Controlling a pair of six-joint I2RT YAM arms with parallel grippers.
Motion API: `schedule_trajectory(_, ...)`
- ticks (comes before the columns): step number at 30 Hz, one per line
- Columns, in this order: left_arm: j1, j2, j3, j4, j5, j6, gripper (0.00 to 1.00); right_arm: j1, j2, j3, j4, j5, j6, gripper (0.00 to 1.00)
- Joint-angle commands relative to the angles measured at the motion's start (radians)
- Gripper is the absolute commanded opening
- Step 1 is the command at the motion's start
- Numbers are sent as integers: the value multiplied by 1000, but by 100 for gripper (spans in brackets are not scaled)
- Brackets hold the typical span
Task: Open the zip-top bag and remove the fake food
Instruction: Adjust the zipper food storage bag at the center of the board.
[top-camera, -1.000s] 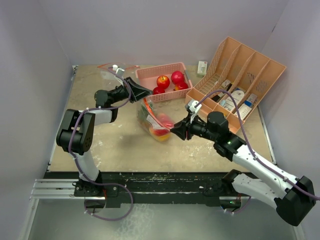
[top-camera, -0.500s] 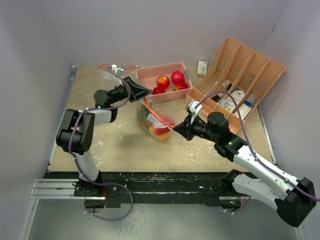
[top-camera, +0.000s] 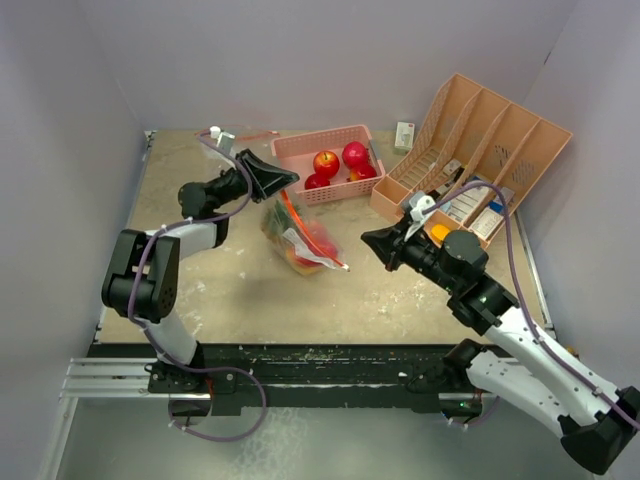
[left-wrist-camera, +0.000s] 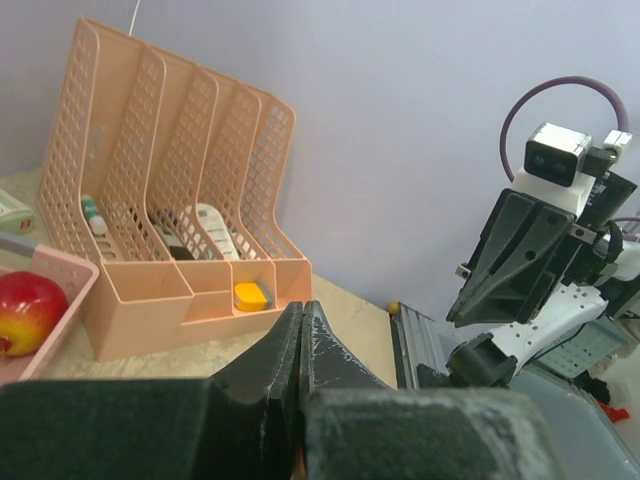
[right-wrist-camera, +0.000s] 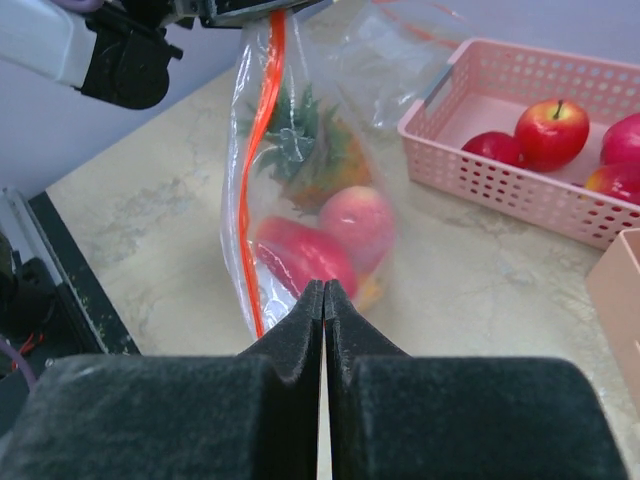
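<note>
Left hand (top-camera: 291, 181) holds zip-top bag (top-camera: 303, 243) upright

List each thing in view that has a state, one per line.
zip-top bag, hanging from the left fingers, seal unclear
fake food, inside the bag
left fingers, shut on the bag's top
right fingers, shut, empty, apart from the bag
pink basket, holding red apples
file organiser, upright, partly filled
</note>
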Motion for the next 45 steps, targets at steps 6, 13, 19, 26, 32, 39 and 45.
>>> schedule_trajectory(6,22,-73,-4,123,-64,-26,0,5,41,74,24,-39,-25,30)
schedule_trajectory(13,24,-39,1,123,-81,-30,0,24,143,-5,172,-211,38,51)
schedule_trajectory(19,24,-25,-6,122,-86,-21,0,50,202,-33,198,-230,29,54)
schedule_trajectory(26,25,-27,-9,123,-81,-13,0,78,268,-22,193,-196,1,51)
schedule_trajectory(32,29,-35,-14,123,-81,-14,0,78,292,-37,185,-161,-5,44)
schedule_trajectory(39,35,-55,-14,123,-76,-21,0,78,298,-36,139,-70,-39,39)
schedule_trajectory(45,42,-69,-27,122,-78,-23,0,78,321,-31,124,-63,-55,36)
